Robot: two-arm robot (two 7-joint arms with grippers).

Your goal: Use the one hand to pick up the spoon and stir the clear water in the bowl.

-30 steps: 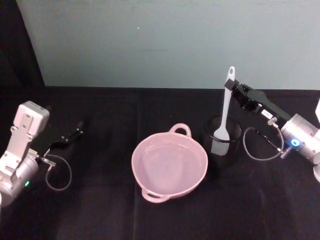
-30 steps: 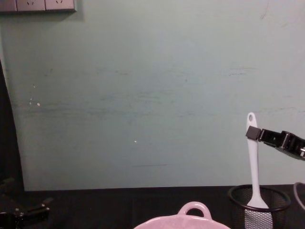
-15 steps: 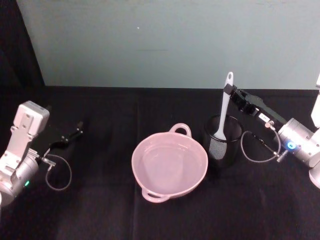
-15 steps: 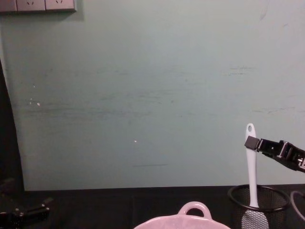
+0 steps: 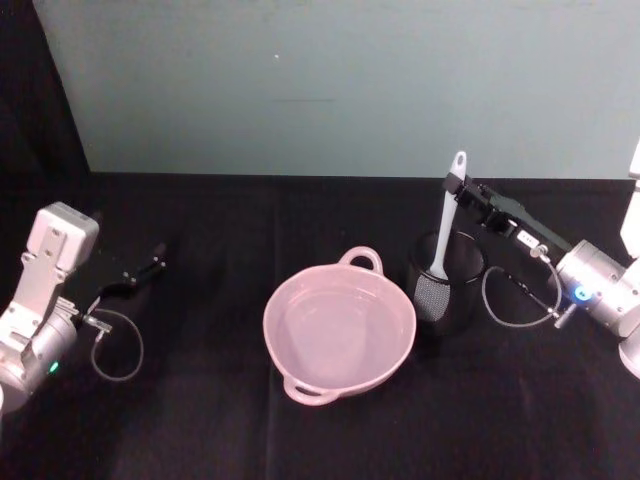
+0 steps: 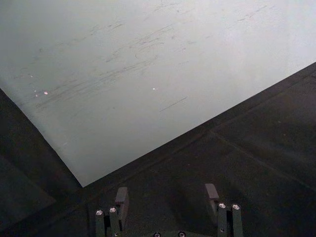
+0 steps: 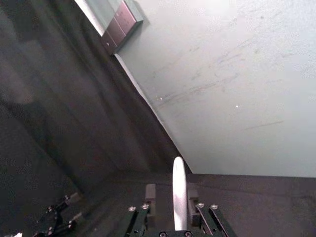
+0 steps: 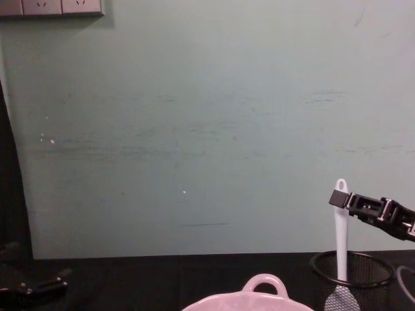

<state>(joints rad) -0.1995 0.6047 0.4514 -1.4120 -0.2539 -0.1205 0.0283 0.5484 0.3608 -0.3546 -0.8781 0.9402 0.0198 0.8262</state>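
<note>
Two fingers of the right gripper (image 5: 457, 186) opening around the spoon (image 5: 443, 232) handle, paddle below in the mesh cup (image 5: 446, 290), pink bowl (image 5: 339, 326) beside, chest view adds wall sockets (image 8: 50, 7), left gripper (image 6: 168, 195) parted, empty, black tablecloth (image 5: 200, 420), green wall (image 8: 194, 116)

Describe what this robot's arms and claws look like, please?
Both arms are silver-grey metal. The right gripper is long, slim and black with a small white label, a looping grey cable and a blue-lit ring behind it. The left gripper is black too, with its own cable loop and a small green light.
</note>
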